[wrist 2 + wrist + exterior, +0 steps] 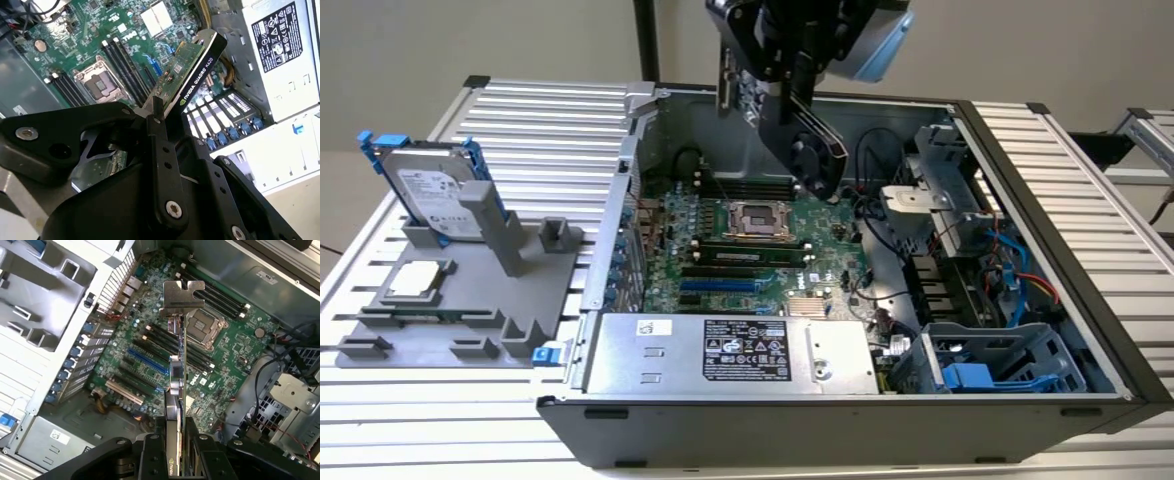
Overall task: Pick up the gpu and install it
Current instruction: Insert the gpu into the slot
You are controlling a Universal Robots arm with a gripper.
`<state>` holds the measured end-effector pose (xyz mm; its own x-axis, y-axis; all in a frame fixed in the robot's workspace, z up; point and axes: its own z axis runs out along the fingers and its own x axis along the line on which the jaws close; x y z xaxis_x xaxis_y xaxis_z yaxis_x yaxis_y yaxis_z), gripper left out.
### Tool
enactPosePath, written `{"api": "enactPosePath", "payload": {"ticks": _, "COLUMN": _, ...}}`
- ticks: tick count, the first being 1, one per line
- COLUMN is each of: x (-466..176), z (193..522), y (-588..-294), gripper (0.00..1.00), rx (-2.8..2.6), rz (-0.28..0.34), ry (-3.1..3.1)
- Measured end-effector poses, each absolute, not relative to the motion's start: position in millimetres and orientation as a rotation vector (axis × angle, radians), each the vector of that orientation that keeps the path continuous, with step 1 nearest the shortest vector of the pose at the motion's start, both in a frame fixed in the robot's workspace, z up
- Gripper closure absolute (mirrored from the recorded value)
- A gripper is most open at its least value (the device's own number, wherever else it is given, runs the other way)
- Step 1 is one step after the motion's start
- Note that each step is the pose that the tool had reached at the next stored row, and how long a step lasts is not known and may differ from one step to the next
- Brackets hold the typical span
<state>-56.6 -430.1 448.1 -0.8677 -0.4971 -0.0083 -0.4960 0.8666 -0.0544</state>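
Note:
My gripper is shut on the gpu and holds it in the air over the open computer case. The card hangs tilted, black cooler side showing, above the green motherboard near the CPU socket. In the second wrist view the gpu sticks out from between the black fingers, green board on one side and black shroud on the other. In the first wrist view the gpu is seen edge-on, its silver bracket at the far end, above the expansion slots.
Left of the case in the exterior view, a grey fixture holds a silver hard drive in a blue frame and a small square CPU chip. Inside the case are the power supply, drive cages and cables.

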Motion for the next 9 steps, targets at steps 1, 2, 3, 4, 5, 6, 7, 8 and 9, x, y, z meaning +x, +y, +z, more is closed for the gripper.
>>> {"api": "enactPosePath", "payload": {"ticks": 1, "x": -56.6, "z": 448.1, "y": -430.1, "gripper": 1.0, "rx": -0.816, "rz": -0.079, "ry": 3.01}}
{"api": "enactPosePath", "payload": {"ticks": 2, "x": -56.6, "z": 448.2, "y": -430.1, "gripper": 1.0, "rx": -0.83, "rz": -0.078, "ry": 3.006}}
{"api": "enactPosePath", "payload": {"ticks": 3, "x": -56.6, "z": 448.2, "y": -430.1, "gripper": 1.0, "rx": -0.845, "rz": -0.078, "ry": 3.001}}
{"api": "enactPosePath", "payload": {"ticks": 4, "x": -56.6, "z": 448.2, "y": -430.1, "gripper": 1.0, "rx": -0.858, "rz": -0.078, "ry": 2.997}}
{"api": "enactPosePath", "payload": {"ticks": 5, "x": -56.6, "z": 448.2, "y": -430.1, "gripper": 1.0, "rx": -0.872, "rz": -0.078, "ry": 2.993}}
{"api": "enactPosePath", "payload": {"ticks": 6, "x": -56.6, "z": 448.2, "y": -430.1, "gripper": 1.0, "rx": -0.886, "rz": -0.078, "ry": 2.989}}
{"api": "enactPosePath", "payload": {"ticks": 7, "x": -56.6, "z": 448.2, "y": -430.1, "gripper": 1.0, "rx": -0.9, "rz": -0.078, "ry": 2.984}}
{"api": "enactPosePath", "payload": {"ticks": 8, "x": -56.6, "z": 448.2, "y": -430.1, "gripper": 1.0, "rx": -0.914, "rz": -0.077, "ry": 2.98}}
{"api": "enactPosePath", "payload": {"ticks": 9, "x": -56.6, "z": 448.2, "y": -430.1, "gripper": 1.0, "rx": -0.927, "rz": -0.077, "ry": 2.975}}
